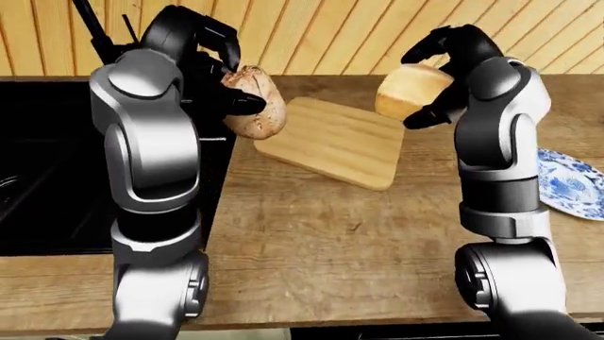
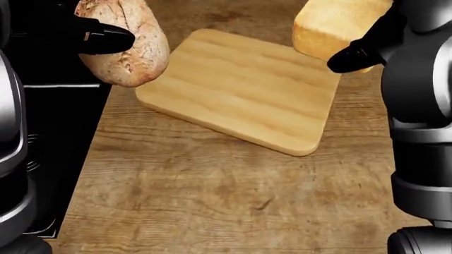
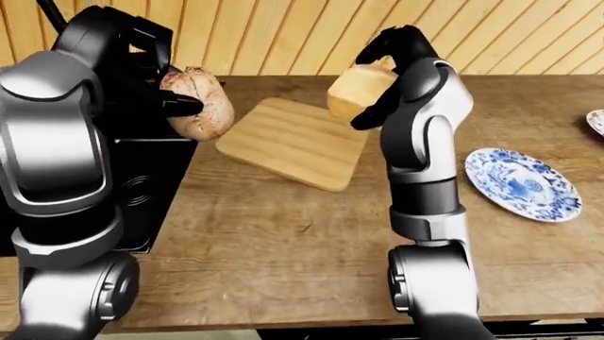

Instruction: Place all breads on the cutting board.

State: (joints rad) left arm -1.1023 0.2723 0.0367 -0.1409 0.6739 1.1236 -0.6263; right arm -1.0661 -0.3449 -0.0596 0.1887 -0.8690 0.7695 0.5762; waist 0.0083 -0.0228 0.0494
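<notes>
A wooden cutting board [image 2: 240,95] lies bare on the wooden counter. My left hand [image 1: 221,71] is shut on a brown crusty oval loaf [image 2: 131,50] and holds it in the air at the board's left edge. My right hand [image 1: 439,74] is shut on a pale square loaf [image 2: 335,26] and holds it in the air over the board's top right corner. Both loaves are clear of the board.
A black stove [image 1: 47,177] fills the left side of the counter. A blue patterned plate [image 3: 519,183] lies at the right. A wooden slatted wall [image 1: 321,32] runs along the top. The counter's near edge [image 1: 331,319] is at the bottom.
</notes>
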